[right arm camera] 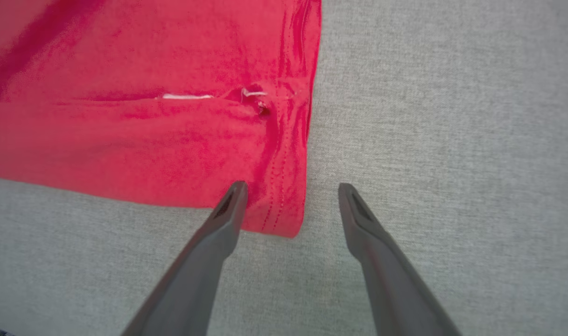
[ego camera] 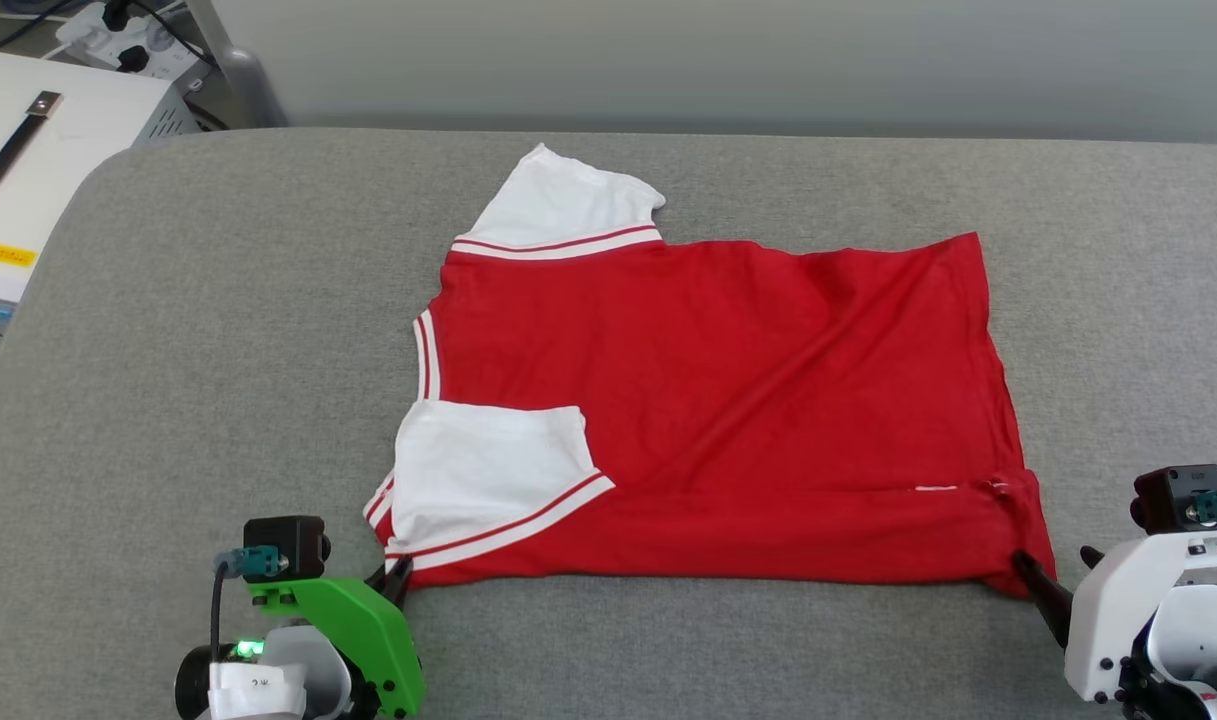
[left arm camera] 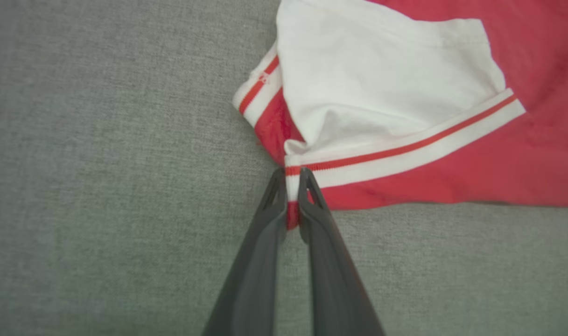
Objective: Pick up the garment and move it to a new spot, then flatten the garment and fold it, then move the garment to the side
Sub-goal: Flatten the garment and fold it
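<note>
The garment [ego camera: 728, 400], a red T-shirt with white sleeves and striped trim, lies spread on the grey surface with its near edge folded over. My left gripper [ego camera: 398, 575] is at the garment's near left corner. In the left wrist view the left gripper [left arm camera: 291, 179] is shut on the garment [left arm camera: 405, 116], pinching the striped sleeve trim and red hem between its fingers. My right gripper [ego camera: 1023, 565] is at the near right corner. In the right wrist view the right gripper [right arm camera: 291, 189] stands open, its fingers straddling the red hem corner of the garment [right arm camera: 171, 140].
The grey padded surface [ego camera: 218, 350] has free room left, right and in front of the garment. A white box with a black handle [ego camera: 28, 170] and a power strip [ego camera: 128, 40] lie beyond the surface's far left corner.
</note>
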Robot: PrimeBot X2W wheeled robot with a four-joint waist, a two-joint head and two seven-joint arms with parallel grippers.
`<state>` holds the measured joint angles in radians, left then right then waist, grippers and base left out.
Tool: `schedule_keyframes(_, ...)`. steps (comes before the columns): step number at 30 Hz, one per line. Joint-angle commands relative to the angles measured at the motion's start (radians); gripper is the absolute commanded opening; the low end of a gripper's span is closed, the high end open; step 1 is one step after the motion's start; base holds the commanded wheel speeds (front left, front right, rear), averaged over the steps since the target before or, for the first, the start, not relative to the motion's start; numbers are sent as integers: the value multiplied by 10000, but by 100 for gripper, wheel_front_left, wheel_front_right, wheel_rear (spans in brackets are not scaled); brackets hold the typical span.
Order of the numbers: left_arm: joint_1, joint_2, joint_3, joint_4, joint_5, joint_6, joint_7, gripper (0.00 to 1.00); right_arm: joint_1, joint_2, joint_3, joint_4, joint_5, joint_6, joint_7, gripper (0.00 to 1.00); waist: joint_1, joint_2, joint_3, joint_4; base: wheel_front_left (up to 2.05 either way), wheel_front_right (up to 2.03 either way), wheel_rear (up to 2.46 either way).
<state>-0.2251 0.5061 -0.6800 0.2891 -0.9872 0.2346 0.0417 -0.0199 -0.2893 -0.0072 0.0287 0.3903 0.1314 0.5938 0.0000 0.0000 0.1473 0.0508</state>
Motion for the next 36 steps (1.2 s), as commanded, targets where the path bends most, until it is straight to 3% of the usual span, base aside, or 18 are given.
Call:
schedule_keyframes(1,126,98,56,-220,12,60,-127,0,-100,203,-195,191,-203,-7,-50,100,0,0,-35,190,0,0,0)
schedule_keyframes(12,230,356,-61,-1476,247,278,-113,0,-608,1070,-928,1536,-1199,-7,177,100,0,0,139,549,0,0,0)
schedule_keyframes(13,251,358,-126,-1547,240,252,-48,0,-650,1203,-985,1826,-1256,-7,288,89,0,0,187,565,0,0,0)
schedule_keyframes(14,254,361,-142,-1546,238,239,-34,0,-661,1229,-977,1875,-1243,-7,302,45,0,0,196,562,0,0,0)
schedule_keyframes(15,262,364,-157,-1532,229,228,-14,0,-682,1268,-992,1920,-1204,-7,290,11,0,0,203,551,0,0,0)
schedule_keyframes(16,266,370,-171,-1513,225,223,6,0,-700,1283,-992,1951,-1190,-7,271,0,0,0,201,539,0,0,0)
schedule_keyframes(27,507,436,-284,-1180,105,180,134,0,-505,1097,-1227,1837,-1107,-7,-81,0,0,0,-357,356,0,0,0)
schedule_keyframes(36,1100,569,-384,-1378,-82,281,231,0,637,1298,-1740,480,-1218,-7,573,0,0,0,-896,252,0,0,0)
